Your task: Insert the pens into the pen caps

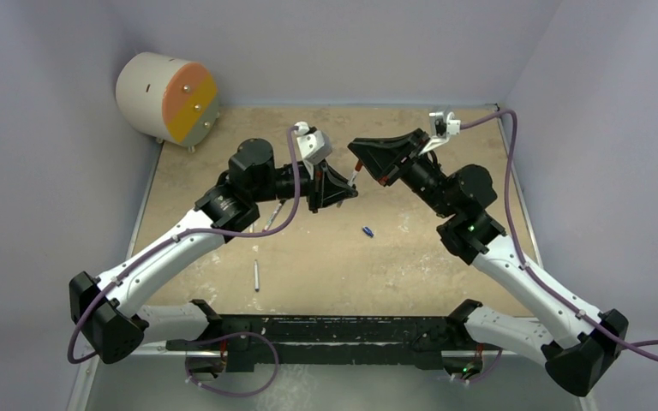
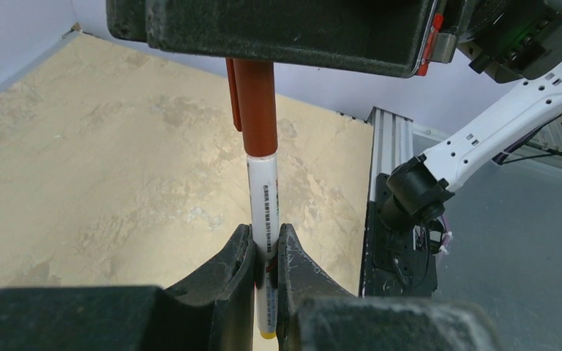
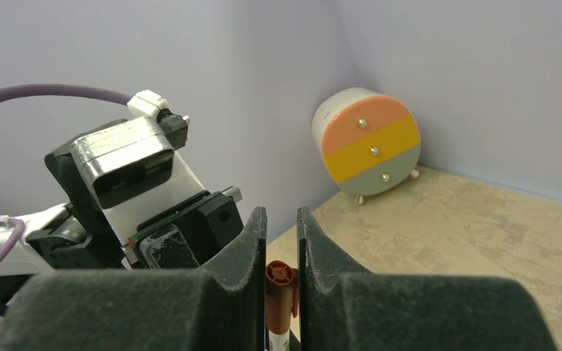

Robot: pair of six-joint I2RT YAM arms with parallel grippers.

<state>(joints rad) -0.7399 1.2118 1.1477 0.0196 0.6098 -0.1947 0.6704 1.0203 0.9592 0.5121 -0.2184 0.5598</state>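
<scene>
In the red-brown cap [image 2: 256,110], seemingly, a pen [image 2: 263,205]

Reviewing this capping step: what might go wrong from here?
The left pincer grips the pen near its tail end, apart from the red-brown cap in the right pincer; a slightly off-axis push may tilt or slip the pen. Both pincers sit close together and might bump.
</scene>
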